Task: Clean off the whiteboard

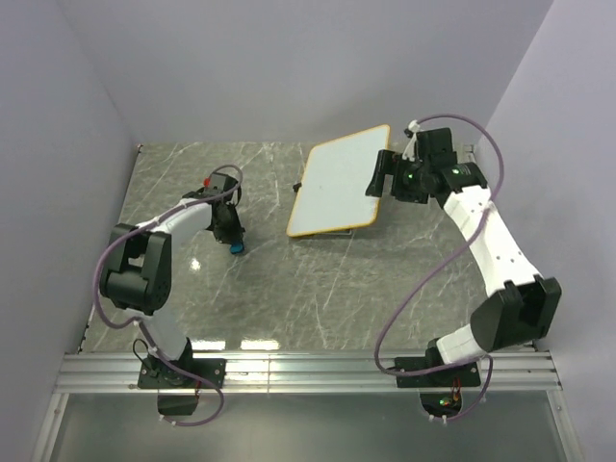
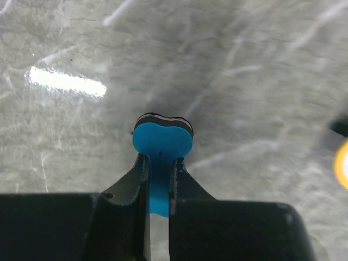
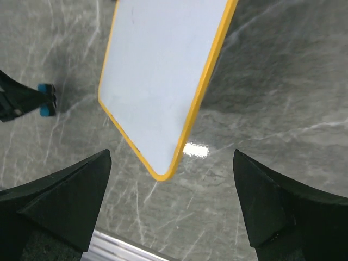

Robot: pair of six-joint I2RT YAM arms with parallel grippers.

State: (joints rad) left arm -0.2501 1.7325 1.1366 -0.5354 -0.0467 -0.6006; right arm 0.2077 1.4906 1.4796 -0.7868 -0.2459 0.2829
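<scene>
With the left tool (image 2: 159, 163) clamped on the blue eraser (image 2: 163, 138), the right tool (image 1: 379, 175), jaws apart, should back off the clean-looking whiteboard (image 1: 335, 185) without nudging it.

open lane over grey marble tabletop (image 1: 318, 289) between small blue bow-tie eraser block (image 1: 236, 247) and obstructing orange-rimmed flat white whiteboard (image 1: 339, 181).

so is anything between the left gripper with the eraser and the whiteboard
Nothing visible. Only bare table lies between the left gripper, shut on the blue eraser, and the whiteboard.
</scene>
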